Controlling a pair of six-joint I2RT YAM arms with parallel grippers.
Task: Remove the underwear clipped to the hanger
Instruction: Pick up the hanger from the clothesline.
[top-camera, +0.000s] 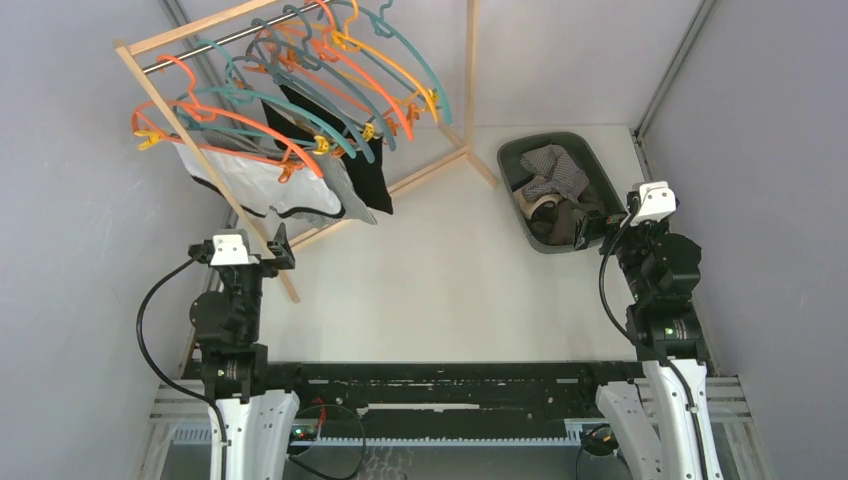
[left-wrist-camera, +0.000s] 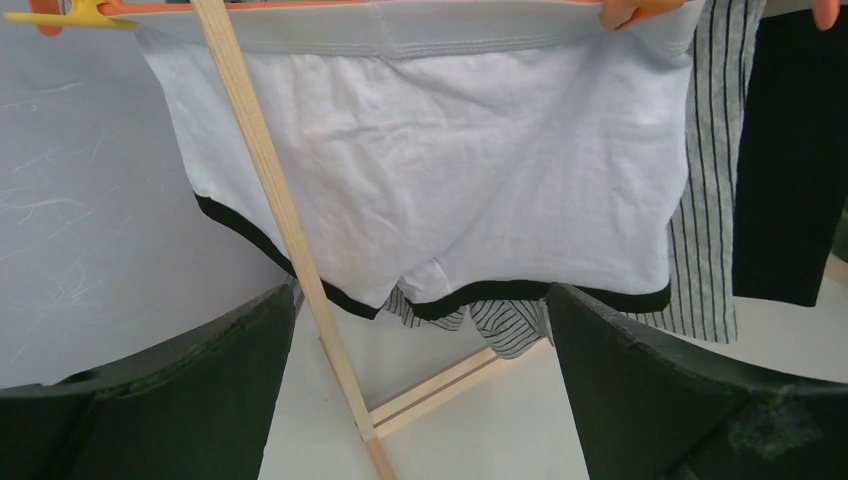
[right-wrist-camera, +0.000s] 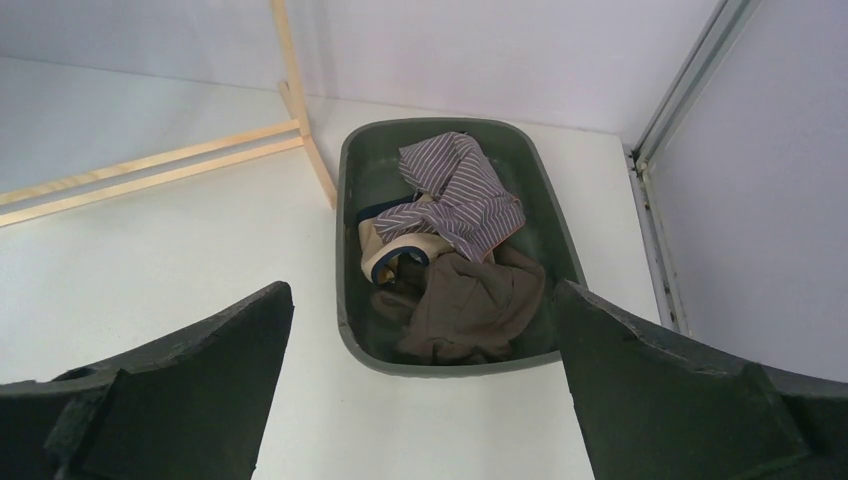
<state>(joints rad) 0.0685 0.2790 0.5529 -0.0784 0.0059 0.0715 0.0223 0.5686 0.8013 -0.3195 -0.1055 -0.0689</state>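
Two black robot arms stand at the near table edge. The left gripper (top-camera: 278, 248) sits just in front of the near leg of a wooden rack (left-wrist-camera: 271, 170). Its fingers are spread wide and hold nothing. The right gripper (top-camera: 588, 232), well to the right of the rack, is just as wide open and empty. It sits by the near end of a dark green tub (right-wrist-camera: 345, 250) of crumpled clothes (right-wrist-camera: 455, 200).

Orange and teal hangers (top-camera: 300, 55) hang from the rack's rail. The underwear is clipped to them at the rack's near left end: white briefs (left-wrist-camera: 430, 170) with black trim in front, a grey striped pair (left-wrist-camera: 705, 200) behind, and a black pair (left-wrist-camera: 790, 150) further right. The tub lies to the right of the rack's right foot.
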